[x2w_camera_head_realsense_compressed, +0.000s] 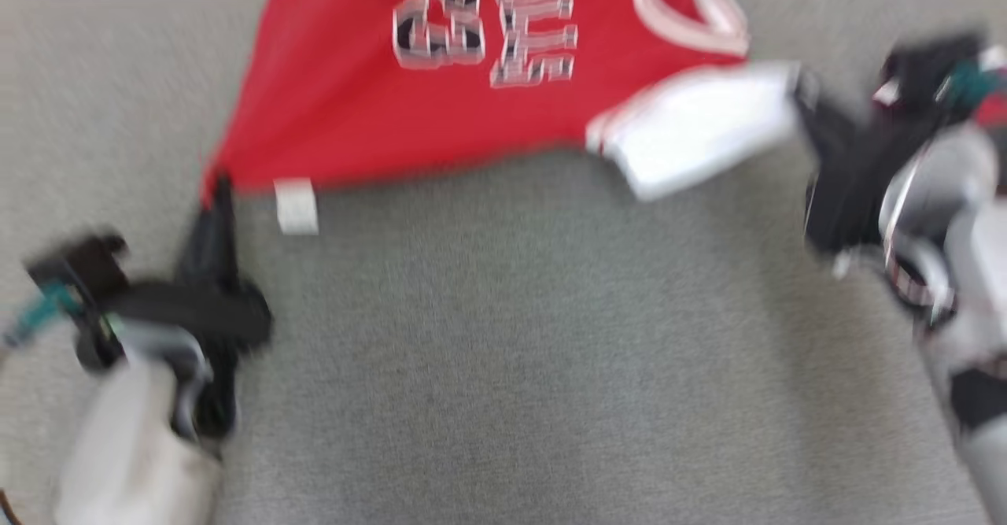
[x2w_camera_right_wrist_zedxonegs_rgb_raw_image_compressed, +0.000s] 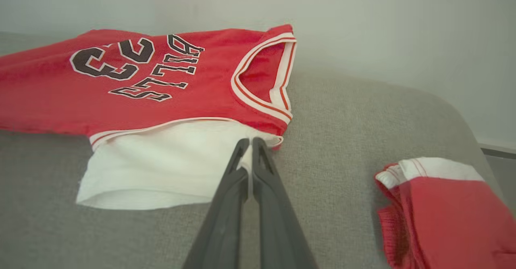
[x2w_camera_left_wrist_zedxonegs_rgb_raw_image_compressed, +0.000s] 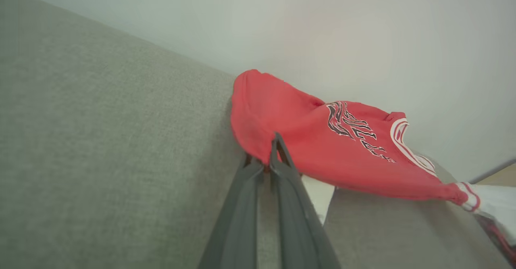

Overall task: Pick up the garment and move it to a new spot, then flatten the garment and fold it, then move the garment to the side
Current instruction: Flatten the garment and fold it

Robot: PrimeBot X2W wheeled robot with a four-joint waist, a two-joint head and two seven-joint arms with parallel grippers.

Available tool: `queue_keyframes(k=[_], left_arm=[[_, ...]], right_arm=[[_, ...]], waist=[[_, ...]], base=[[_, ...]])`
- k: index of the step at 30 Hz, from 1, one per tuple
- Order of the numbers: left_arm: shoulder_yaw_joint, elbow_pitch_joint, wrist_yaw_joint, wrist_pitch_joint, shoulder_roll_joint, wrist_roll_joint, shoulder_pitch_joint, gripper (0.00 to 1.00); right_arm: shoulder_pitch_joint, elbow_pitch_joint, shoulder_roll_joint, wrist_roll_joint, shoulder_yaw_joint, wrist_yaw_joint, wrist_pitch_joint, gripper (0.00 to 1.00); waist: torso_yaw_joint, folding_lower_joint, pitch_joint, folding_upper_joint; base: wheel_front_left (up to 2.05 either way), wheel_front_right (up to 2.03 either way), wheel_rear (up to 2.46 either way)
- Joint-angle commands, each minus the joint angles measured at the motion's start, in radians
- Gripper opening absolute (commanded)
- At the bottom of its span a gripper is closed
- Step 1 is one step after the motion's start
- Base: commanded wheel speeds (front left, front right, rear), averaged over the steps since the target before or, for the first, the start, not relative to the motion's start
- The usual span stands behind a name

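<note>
**Q:** How are the pincers set?

**A:** The left pincer (x2w_camera_left_wrist_zedxonegs_rgb_raw_image_compressed: 269, 160) is seen closed to a slit. A hem corner of a red knit basketball jersey (x2w_camera_left_wrist_zedxonegs_rgb_raw_image_compressed: 346, 156) with white trim is pinched between its dark fingertips. The right pincer (x2w_camera_right_wrist_zedxonegs_rgb_raw_image_compressed: 250, 146) is pressed fully together, with the jersey's white cloth sleeve (x2w_camera_right_wrist_zedxonegs_rgb_raw_image_compressed: 161, 168) caught at its tips.

**Q:** Where is the jersey found?

**A:** It is stretched between the two pincers across the upper half of the head view, over a grey woven cushion surface (x2w_camera_head_realsense_compressed: 503, 336). Its gripped edges are lifted off the surface. A second red-and-white garment (x2w_camera_right_wrist_zedxonegs_rgb_raw_image_compressed: 443, 212) is shown at the lower right of the right wrist view, apart from the jersey.

**Q:** What could go wrong?

**A:** Only thin edges are held, so the cloth could be lost from either grip by a sharp or uneven pull. As only the white sleeve is gripped on the right, the layers could be dragged askew and wrinkled. The nearby garment could be snagged if the right arm is swung wide.
</note>
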State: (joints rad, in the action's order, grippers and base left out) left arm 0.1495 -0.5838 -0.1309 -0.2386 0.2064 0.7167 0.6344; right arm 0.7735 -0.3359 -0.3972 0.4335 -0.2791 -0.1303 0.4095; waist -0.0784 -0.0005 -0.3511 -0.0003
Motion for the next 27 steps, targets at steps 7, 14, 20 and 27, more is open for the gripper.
queue_keyframes(k=[7, 14, 20, 27], left_arm=[[0.023, 0.017, 0.002, -0.008, -0.033, 0.051, -0.219, 0.0], [0.044, 0.071, 0.01, -0.018, -0.032, 0.02, -0.35, 0.0], [0.04, 0.151, 0.057, -0.02, -0.04, 0.01, -0.461, 0.0], [0.017, 0.228, 0.112, -0.023, -0.034, 0.002, -0.581, 0.0]], right_arm=[[-0.337, 0.196, 0.0, -0.107, 0.115, 0.0, 0.245, 0.0], [-0.582, 0.356, 0.063, -0.166, 0.221, 0.0, 0.409, 0.0], [-0.698, 0.45, 0.102, -0.18, 0.255, 0.0, 0.472, 0.0], [-0.785, 0.507, 0.129, -0.167, 0.272, 0.0, 0.54, 0.0]], waist=[[-0.02, 0.0005, 0.272, 0.0003], [-0.018, 0.0005, 0.319, 0.0003], [-0.022, 0.0005, 0.337, 0.0003], [-0.02, 0.0005, 0.341, 0.0003]], base=[[0.0, 0.0, 0.0], [0.0, 0.0, 0.0], [0.0, 0.0, 0.0], [0.0, 0.0, 0.0]])
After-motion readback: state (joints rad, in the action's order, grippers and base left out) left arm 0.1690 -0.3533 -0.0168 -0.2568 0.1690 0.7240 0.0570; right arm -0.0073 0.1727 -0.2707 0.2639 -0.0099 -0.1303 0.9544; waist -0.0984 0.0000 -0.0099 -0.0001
